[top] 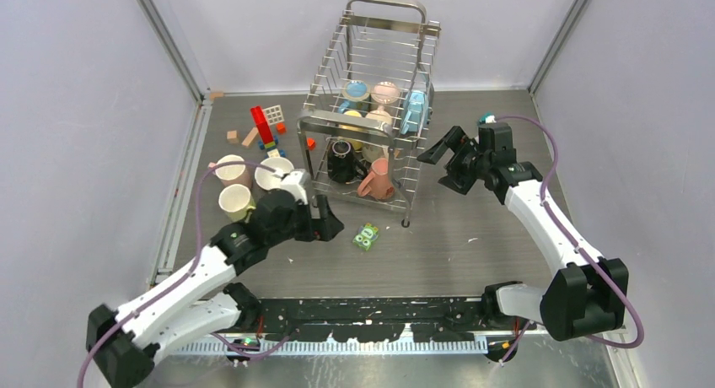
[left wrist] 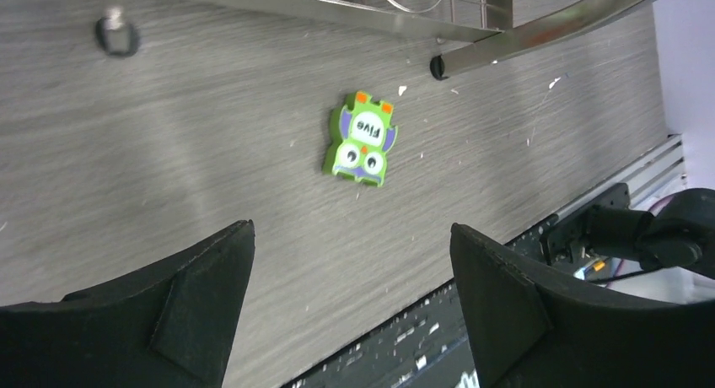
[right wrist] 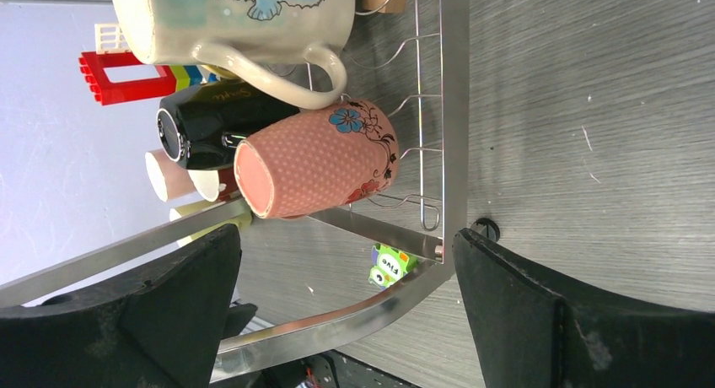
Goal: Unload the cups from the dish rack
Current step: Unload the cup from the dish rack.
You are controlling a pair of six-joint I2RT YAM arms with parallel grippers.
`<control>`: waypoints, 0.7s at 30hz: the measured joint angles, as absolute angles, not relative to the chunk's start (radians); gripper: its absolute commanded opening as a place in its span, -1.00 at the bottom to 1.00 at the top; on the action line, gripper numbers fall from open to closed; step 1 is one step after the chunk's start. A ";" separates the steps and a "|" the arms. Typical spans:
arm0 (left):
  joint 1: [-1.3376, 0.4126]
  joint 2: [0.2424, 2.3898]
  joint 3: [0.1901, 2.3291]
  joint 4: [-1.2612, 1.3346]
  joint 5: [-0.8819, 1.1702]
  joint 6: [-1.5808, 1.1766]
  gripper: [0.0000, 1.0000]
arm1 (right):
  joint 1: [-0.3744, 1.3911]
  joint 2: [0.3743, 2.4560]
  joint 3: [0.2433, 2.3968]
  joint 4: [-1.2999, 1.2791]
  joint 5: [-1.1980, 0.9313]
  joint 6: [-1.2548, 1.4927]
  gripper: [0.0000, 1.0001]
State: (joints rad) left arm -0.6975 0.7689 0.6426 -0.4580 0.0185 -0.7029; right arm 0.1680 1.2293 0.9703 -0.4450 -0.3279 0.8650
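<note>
**Left gripper** (top: 330,223): is hovering low over the table (top: 481,253), beside the rack's near left corner. Its jaws are standing wide apart with nothing between them. Both wrist views are showing the owl face printed on the green packet (left wrist: 361,139), which is lying flat ahead of the fingers, well short of a rubber foot (left wrist: 436,67) of the rack.

**Three unloaded cups** (top: 236,201): are standing upright on the table in a cluster, just left of the left gripper. One is pale pink, one white, one cream. The overhead view is showing them whole; the right wrist view is catching only slivers behind the rack.

**Right gripper** (top: 438,167): is hanging to the right of the rack, facing its lower tier. Its jaws are spread fully and gripping nothing.

**Dish rack** (top: 354,118): is standing at mid-table.
- Lower tier: the right wrist view alone is showing the salmon mug (right wrist: 316,156) as dotted with a flower motif; it is standing upside down. The black mug (right wrist: 215,122) is standing against it.
- A cream mug (right wrist: 232,17) with a blue picture is sitting next to them, its handle touching the salmon one.
- Upper tier: the upper-tier cups (top: 385,93), in blue, pink, yellow and cream, are showing only from overhead.

**Toy blocks** (top: 263,126): are lying scattered left of the rack, toward the far edge.

**Surface and room**: the table is grey wood-grain, flecked with white specks. Pale lilac walls (top: 76,110) are enclosing it on three sides, with metal posts in the far corners.
</note>
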 measured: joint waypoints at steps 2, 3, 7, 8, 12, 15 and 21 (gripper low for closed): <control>-0.751 0.843 0.638 -0.369 -0.018 -0.693 0.74 | 0.168 1.230 0.970 -0.440 -0.330 0.862 0.99; -0.775 0.883 0.637 -0.322 -0.035 -0.685 0.74 | 0.168 1.230 0.970 -0.436 -0.333 0.861 1.00; -0.831 1.024 0.634 -0.139 -0.076 -0.647 0.73 | 0.166 1.230 0.969 -0.429 -0.342 0.855 1.00; -0.837 1.050 0.632 -0.101 -0.081 -0.640 0.72 | 0.166 1.230 0.968 -0.427 -0.343 0.851 1.00; -0.846 1.132 0.631 0.018 -0.098 -0.596 0.72 | 0.166 1.232 0.968 -0.426 -0.345 0.838 1.00; -0.849 1.174 0.631 0.089 -0.114 -0.558 0.71 | 0.166 1.248 0.968 -0.418 -0.353 0.833 1.00; -0.849 1.276 0.631 0.258 -0.144 -0.438 0.64 | 0.166 1.284 0.968 -0.414 -0.364 0.822 1.00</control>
State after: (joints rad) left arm -0.8490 1.2762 0.6308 0.2581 -0.1444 -0.4381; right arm 0.1661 1.2839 0.9684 -0.4137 -0.3637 0.8215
